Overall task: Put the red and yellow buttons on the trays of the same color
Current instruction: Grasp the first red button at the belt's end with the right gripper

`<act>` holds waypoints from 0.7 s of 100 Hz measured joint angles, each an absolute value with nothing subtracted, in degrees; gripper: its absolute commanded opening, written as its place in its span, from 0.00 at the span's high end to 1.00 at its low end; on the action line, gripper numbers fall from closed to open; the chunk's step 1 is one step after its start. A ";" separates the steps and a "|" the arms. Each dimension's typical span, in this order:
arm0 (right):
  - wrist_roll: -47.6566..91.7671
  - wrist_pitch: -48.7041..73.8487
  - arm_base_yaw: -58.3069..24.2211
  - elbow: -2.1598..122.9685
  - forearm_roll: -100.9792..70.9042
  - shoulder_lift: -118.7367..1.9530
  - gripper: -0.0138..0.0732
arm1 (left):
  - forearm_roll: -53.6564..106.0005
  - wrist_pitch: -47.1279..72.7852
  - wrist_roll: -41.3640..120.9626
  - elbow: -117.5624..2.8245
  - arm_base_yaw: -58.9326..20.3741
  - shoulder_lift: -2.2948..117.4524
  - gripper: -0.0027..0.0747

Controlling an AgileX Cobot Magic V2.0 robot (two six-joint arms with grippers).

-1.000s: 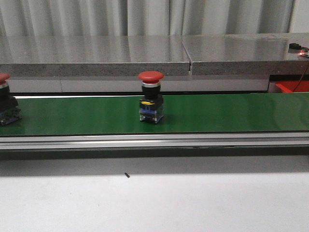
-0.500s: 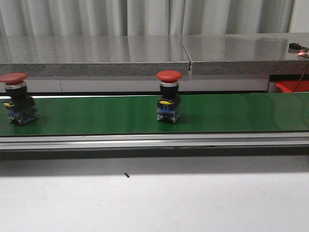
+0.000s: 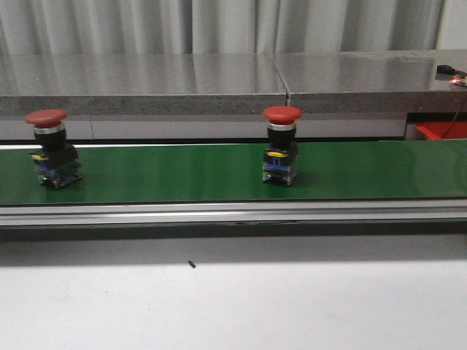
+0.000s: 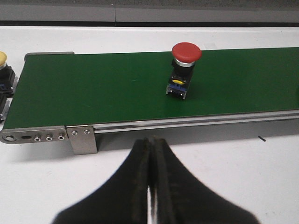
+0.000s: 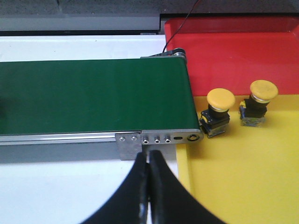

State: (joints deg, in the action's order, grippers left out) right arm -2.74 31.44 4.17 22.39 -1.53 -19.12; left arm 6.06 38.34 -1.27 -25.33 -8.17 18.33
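Two red buttons stand upright on the green belt [image 3: 175, 175], one near the middle [image 3: 282, 146] and one at the left [image 3: 51, 149]. The left wrist view shows a red button [image 4: 184, 70] on the belt, well beyond my left gripper [image 4: 150, 142], which is shut and empty over the white table. My right gripper [image 5: 148, 156] is also shut and empty, just before the belt's end bracket. Beside it lies the yellow tray [image 5: 243, 182] holding two yellow buttons [image 5: 217, 112] [image 5: 257, 102], with the red tray [image 5: 233, 46] behind. Neither gripper appears in the front view.
A yellow button [image 4: 3, 70] sits off the belt's other end. The belt's metal rail [image 3: 233, 213] runs along its near side. A grey stone ledge [image 3: 146, 84] stands behind the belt. A corner of the red tray [image 3: 441, 131] shows at the far right.
Both red buttons have travelled to the right along the belt; the left one has come fully into the front view.
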 measured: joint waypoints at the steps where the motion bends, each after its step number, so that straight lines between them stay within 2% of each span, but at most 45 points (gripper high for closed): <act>1: -2.74 31.44 4.17 22.39 -1.53 -19.12 0.95 | 6.06 38.34 -1.27 -25.33 -8.17 18.33 0.99; 39: -2.74 32.45 4.17 25.09 -1.53 -20.71 0.95 | 6.06 38.34 -1.27 -25.33 -8.17 18.33 0.99; 70: -2.74 35.34 4.17 36.57 -1.53 -37.20 0.95 | 6.06 38.34 -1.27 -25.33 -8.17 18.33 0.99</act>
